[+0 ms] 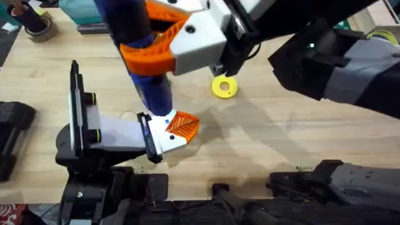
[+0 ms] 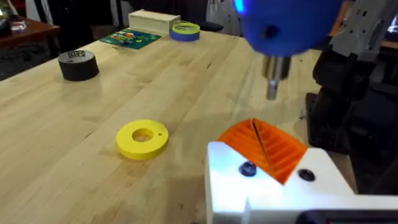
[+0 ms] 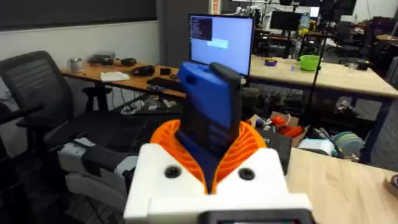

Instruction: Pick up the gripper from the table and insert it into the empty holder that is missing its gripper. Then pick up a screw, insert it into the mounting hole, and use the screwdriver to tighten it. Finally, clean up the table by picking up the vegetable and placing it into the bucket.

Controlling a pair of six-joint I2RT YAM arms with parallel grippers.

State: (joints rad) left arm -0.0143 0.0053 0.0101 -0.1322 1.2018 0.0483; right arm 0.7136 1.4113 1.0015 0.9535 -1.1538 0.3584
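While seemingly off the screw, screwdriver [image 1: 150, 75] gripped upright in right hand [image 1: 164, 42].

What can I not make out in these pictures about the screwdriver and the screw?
- Overhead: the body of the screwdriver, held in the right pincer, hides its tip.
- Left wrist: the top edge cuts off the screwdriver; whether its tip touches a screw is too small to tell.
- Overhead: the dark right arm covers part of the table.

Bright, even light falls from above; soft shadows lie on the counter [image 1: 281, 144], and the near screwdriver [image 2: 283, 25] blurs.
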